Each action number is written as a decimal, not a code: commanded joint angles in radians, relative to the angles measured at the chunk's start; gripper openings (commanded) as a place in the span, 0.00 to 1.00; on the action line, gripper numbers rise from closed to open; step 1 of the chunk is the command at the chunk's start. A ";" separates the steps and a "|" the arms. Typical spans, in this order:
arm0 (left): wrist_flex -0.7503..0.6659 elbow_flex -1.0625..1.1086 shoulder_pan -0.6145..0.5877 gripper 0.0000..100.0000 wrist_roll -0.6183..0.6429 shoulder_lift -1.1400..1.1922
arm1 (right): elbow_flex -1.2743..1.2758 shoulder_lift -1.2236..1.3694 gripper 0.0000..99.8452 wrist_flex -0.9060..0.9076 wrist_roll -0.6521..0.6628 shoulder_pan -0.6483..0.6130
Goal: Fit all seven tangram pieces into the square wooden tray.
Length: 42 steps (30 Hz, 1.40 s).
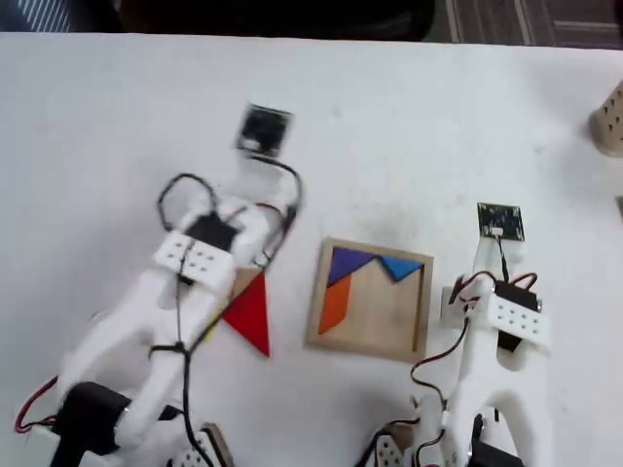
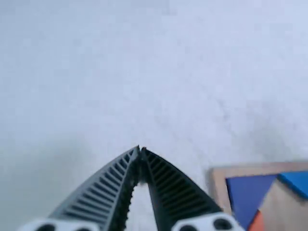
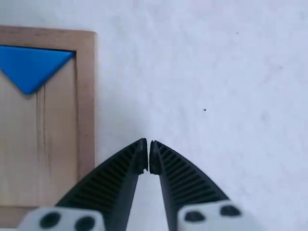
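Square wooden tray (image 1: 421, 313) mid-way across the white table (image 1: 438, 117), in it we see a purple triangle (image 1: 348, 263), blue triangle (image 1: 400, 266) and orange piece (image 1: 334, 304), from high a red triangle (image 1: 251, 313) near it by the left arm, left gripper (image 2: 139, 155) closed on nothing near the tray's corner, right gripper (image 3: 148, 155) closed just beside its rim, dark floor (image 1: 243, 15) beyond the table's far edge

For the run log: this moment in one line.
in tray: purple piece, blue piece, orange piece | red triangle: outside | left fingers: shut | right fingers: shut
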 commanded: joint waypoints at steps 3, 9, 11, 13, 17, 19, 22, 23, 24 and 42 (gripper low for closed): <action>-0.114 -0.032 -0.102 0.02 0.011 0.050 | 0.003 -0.027 0.07 -0.002 0.006 -0.074; -0.114 -0.199 -0.196 0.02 0.011 0.289 | -0.054 -0.035 0.08 0.053 -0.051 -0.157; -0.112 -0.247 -0.217 0.02 0.009 0.349 | -0.110 -0.035 0.08 0.137 -0.089 -0.186; -0.075 -0.287 -0.229 0.02 0.009 0.374 | -0.160 -0.028 0.08 0.202 -0.107 -0.213; 0.000 -0.327 -0.236 0.02 0.009 0.378 | -0.149 -0.022 0.08 0.180 -0.109 -0.278; 0.000 -0.327 -0.236 0.02 0.009 0.380 | -0.100 -0.022 0.08 0.120 -0.109 -0.292; 0.000 -0.327 -0.236 0.02 0.009 0.380 | -0.029 -0.022 0.08 0.025 -0.104 -0.285; 0.002 -0.327 -0.236 0.02 0.009 0.380 | -0.015 -0.022 0.08 0.008 -0.101 -0.274; 0.003 -0.327 -0.236 0.02 0.009 0.380 | -0.009 -0.022 0.08 0.004 -0.101 -0.259; 0.074 -0.330 -0.367 0.02 0.009 0.372 | -0.172 0.280 0.08 -0.013 -0.101 -0.248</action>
